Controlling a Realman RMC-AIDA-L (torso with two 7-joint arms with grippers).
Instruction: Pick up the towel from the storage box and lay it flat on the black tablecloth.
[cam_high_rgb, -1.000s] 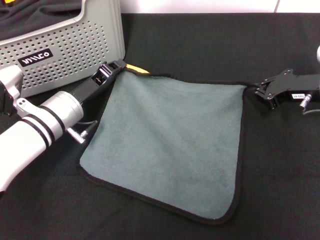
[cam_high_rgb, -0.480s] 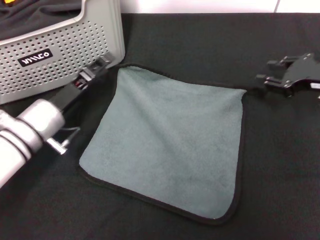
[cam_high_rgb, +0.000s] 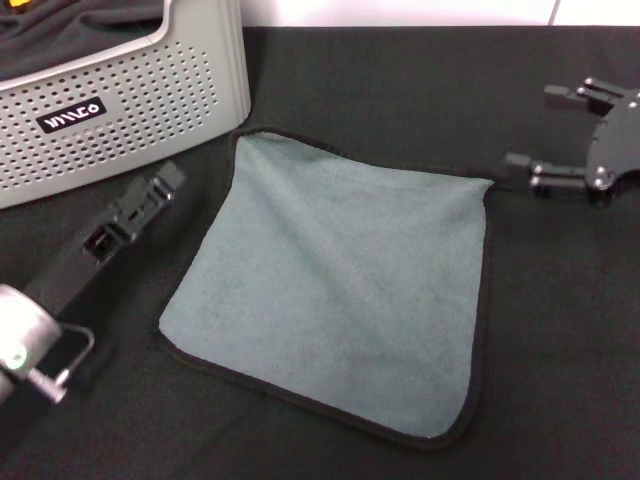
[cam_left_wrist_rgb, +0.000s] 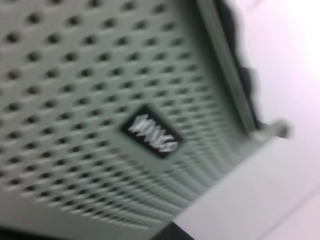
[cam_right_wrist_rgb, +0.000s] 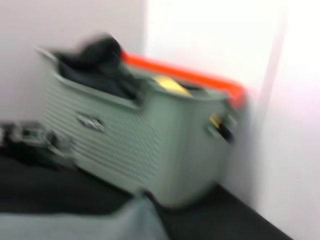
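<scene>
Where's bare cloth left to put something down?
Far strip of the black tablecloth between storage box and right gripper; also near right, beside the towel. Crowded: left side, where the left gripper lies between box and towel.

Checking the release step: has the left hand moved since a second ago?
Yes. The left hand has pulled back from the towel corner beside the storage box.
</scene>
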